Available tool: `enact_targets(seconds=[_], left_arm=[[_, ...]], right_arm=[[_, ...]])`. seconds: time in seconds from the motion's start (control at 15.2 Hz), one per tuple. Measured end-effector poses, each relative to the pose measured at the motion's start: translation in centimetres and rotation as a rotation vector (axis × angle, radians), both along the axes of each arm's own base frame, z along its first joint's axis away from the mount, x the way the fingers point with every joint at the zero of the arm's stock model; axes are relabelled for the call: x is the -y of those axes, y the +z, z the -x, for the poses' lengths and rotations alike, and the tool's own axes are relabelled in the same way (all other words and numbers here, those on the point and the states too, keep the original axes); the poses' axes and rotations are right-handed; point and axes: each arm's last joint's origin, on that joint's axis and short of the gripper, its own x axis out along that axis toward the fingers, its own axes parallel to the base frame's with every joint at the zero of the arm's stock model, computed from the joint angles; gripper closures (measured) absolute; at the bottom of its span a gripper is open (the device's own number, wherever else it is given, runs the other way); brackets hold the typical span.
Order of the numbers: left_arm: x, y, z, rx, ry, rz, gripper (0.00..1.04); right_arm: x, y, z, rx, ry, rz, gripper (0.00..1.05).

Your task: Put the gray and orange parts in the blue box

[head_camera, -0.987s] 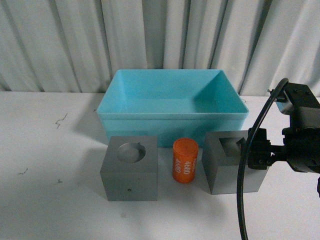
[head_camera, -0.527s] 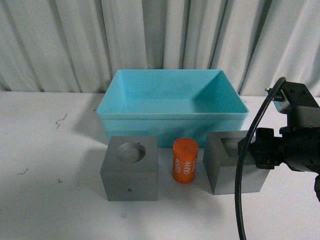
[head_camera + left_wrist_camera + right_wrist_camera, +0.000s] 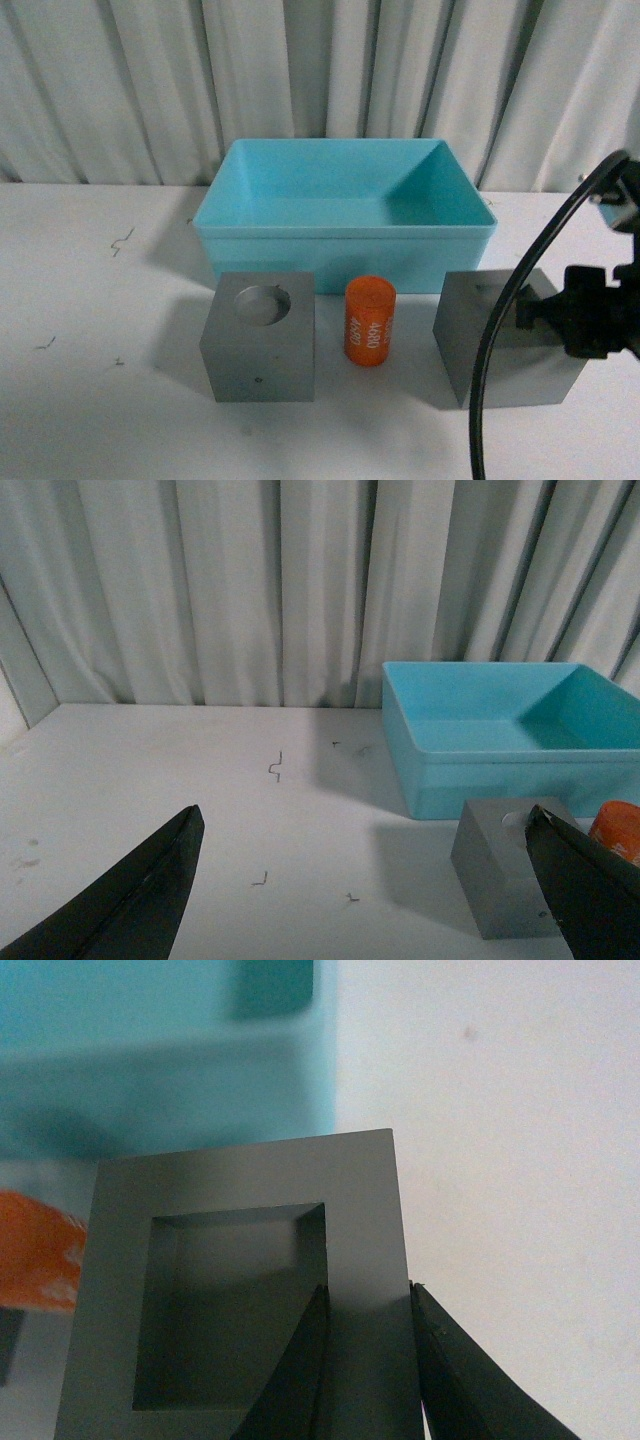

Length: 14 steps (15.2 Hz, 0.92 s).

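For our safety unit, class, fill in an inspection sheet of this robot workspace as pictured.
Surface: white table, small dark marks.
Job's things: blue box empty; round-recess gray cube and orange cylinder before it, untouched; square-recess gray cube gripped.
Clutter: nothing seen.
Grippers: left gripper open, holding nothing; right gripper shut on the square-recess gray cube's wall, one finger inside the recess.
Cables: black cable crosses that cube in front view.
Surroundings: pale pleated curtain.

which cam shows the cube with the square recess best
Right wrist view: the cube fills the lower left of the frame, recess plain, one wall pinched by the right gripper. Front view shows the cube partly hidden by arm and cable; left wrist view misses it.
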Motion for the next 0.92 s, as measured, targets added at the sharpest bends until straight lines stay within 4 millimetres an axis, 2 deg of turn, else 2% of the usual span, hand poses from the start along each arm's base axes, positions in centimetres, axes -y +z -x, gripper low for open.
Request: enact_targets(seconds=[0.2, 0.26, 0.33, 0.46, 0.59, 0.66, 0.79, 0.86, 0.92], left_arm=[[0.0, 0.0, 0.0, 0.0, 0.001, 0.0, 0.07], [0.0, 0.0, 0.0, 0.0, 0.0, 0.0, 0.07], [0.0, 0.0, 0.0, 0.0, 0.0, 0.0, 0.07], [0.0, 0.0, 0.0, 0.0, 0.0, 0.0, 0.07], [0.0, 0.0, 0.0, 0.0, 0.0, 0.0, 0.07], [0.0, 0.0, 0.0, 0.0, 0.001, 0.0, 0.07], [0.0, 0.0, 0.0, 0.0, 0.0, 0.0, 0.07], [0.0, 0.0, 0.0, 0.0, 0.0, 0.0, 0.07], [0.0, 0.0, 0.0, 0.0, 0.001, 0.0, 0.07]], right_arm=[[2.1, 6.9, -0.9, 0.201, -0.044, 0.012, 0.86], [2.8, 9.0, -1.9, 0.264, -0.052, 0.024, 0.86], [3.5, 10.3, -3.0, 0.287, -0.062, 0.042, 0.86], [4.0, 11.3, -5.9, 0.306, -0.052, 0.035, 0.86], [3.3, 12.2, -9.6, 0.333, -0.024, 0.011, 0.86], [2.8, 12.5, -11.0, 0.347, -0.013, 0.003, 0.86], [0.5, 12.5, -14.0, 0.364, 0.023, -0.026, 0.86], [-0.7, 11.9, -15.1, 0.36, 0.035, -0.047, 0.86], [-1.0, 11.8, -15.3, 0.357, 0.035, -0.053, 0.86]])
